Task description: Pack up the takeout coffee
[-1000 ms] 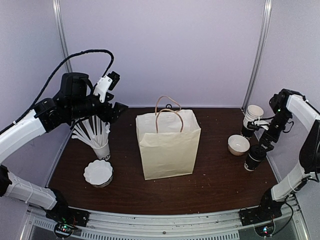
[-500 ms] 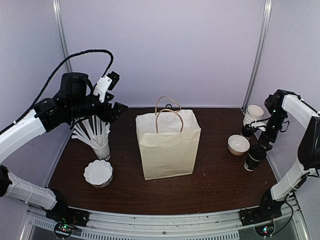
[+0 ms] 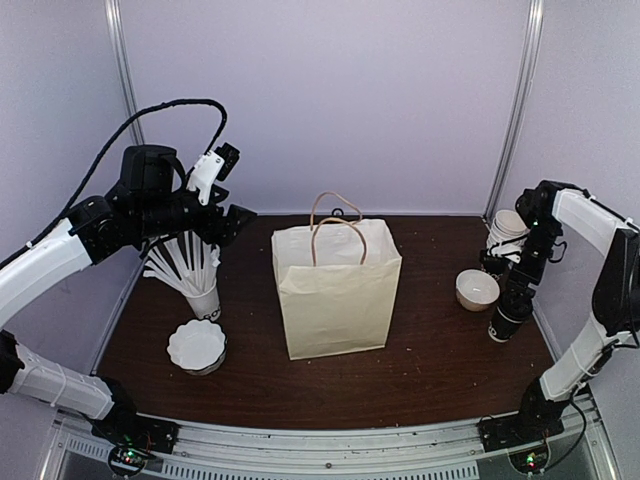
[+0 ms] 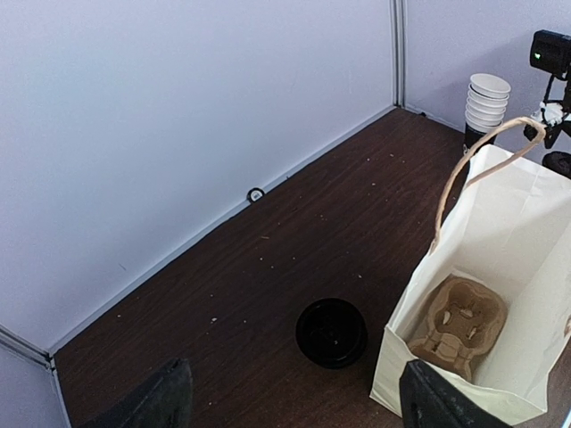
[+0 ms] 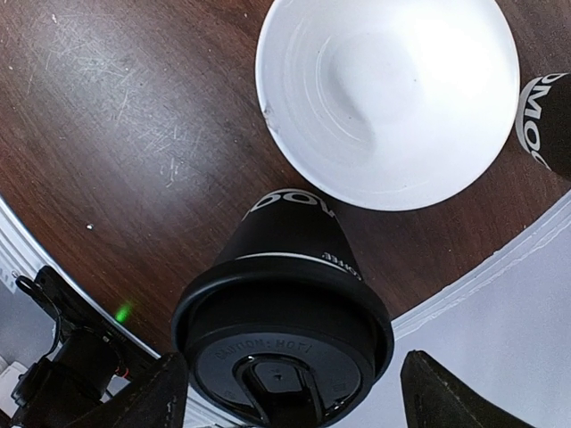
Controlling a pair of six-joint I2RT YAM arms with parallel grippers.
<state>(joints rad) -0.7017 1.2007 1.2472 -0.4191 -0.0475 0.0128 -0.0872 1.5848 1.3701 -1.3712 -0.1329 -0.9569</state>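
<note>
The takeout coffee (image 3: 508, 318) is a small dark cup with a black domed lid (image 5: 285, 348), standing near the table's right edge. My right gripper (image 3: 520, 292) hangs just over it. In the right wrist view that gripper (image 5: 290, 397) is open, with one finger on each side of the lid and a narrow gap on the right. The cream paper bag (image 3: 335, 290) stands open in the middle, a pulp cup carrier (image 4: 459, 321) on its bottom. My left gripper (image 3: 232, 215) is held high at the back left, open (image 4: 294, 401) and holding nothing.
A white bowl (image 3: 477, 289) sits just left of the coffee, and a stack of lidless cups (image 3: 507, 232) stands behind it. A black round lid (image 4: 331, 333) lies behind the bag. A cup of straws (image 3: 200, 290) and a fluted white dish (image 3: 196, 346) are at the left.
My right gripper has come down and slightly left until its fingers flank the coffee's lid, and its jaws have narrowed a little. The left arm has not moved.
</note>
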